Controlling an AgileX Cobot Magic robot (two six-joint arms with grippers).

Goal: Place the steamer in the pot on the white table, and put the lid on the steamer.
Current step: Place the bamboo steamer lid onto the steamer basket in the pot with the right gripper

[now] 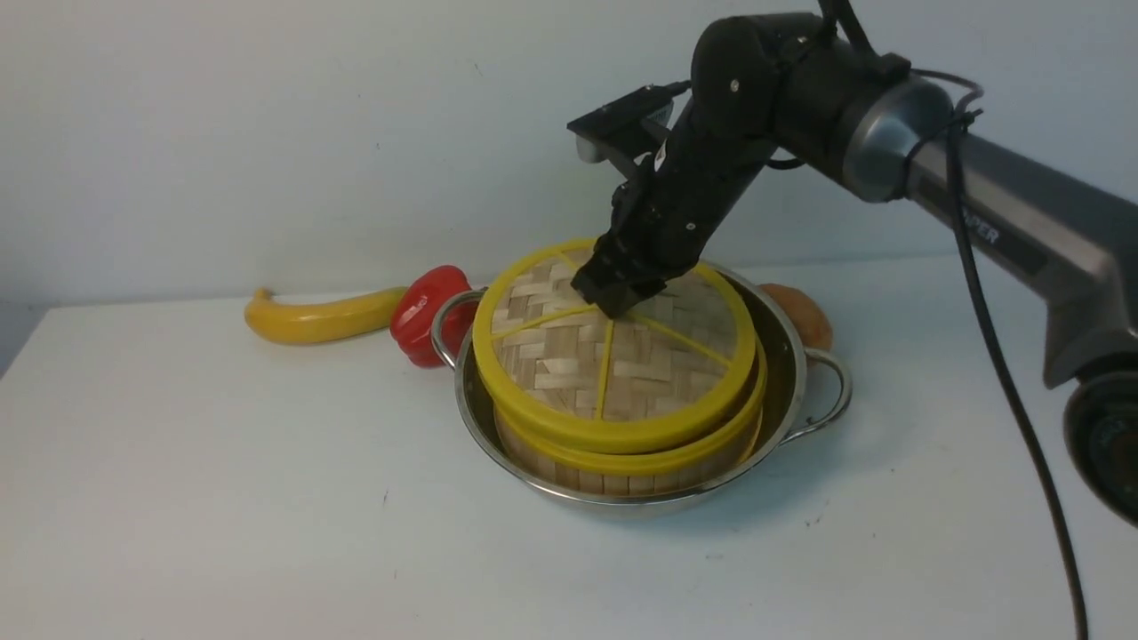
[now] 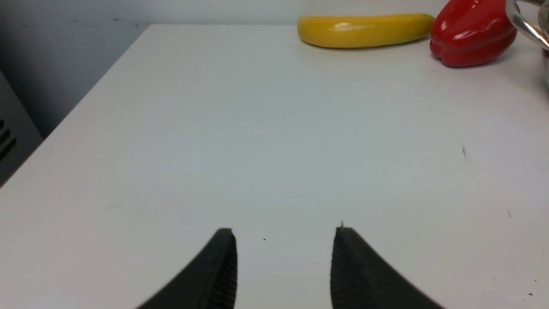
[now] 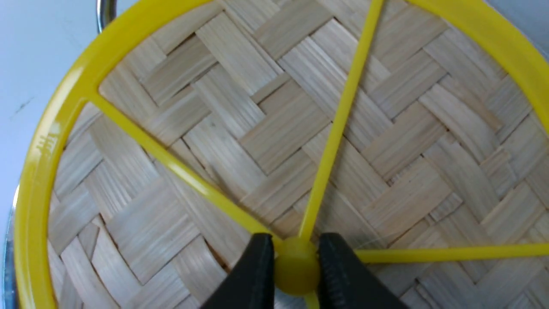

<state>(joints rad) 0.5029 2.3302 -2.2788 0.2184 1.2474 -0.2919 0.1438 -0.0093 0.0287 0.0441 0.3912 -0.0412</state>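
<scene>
Already the big pieces are where the task wants them: on the white counter (image 1: 178, 498) the pot (image 1: 787, 351) stands upright, and the steamer (image 1: 622, 464) sits down inside it, its yellow rim showing just under the lid (image 1: 569, 364). The lid lies on top of the steamer but not quite square to it. From the front it looks pushed a little toward your left side, so more of the steamer's rim shows on the right, and I cannot tell whether it is fully seated or just resting on the rim. Being round, the lid has no long axis to line up; what matters is its centre against the steamer's centre. Your right arm (image 1: 978, 204) comes down steeply from the right onto the middle of the lid. In the right wrist view its jaws are pinched shut on the small yellow knob (image 3: 296, 268), one on each side, where the spokes meet. So the thing to move is directly under those jaws, and any correction looks like a small shift to the right before you let go. Your left jaws stand apart with nothing between them, over bare counter well to the left of the pot, far in front of the red pepper (image 1: 427, 307) and banana (image 1: 320, 318).
</scene>
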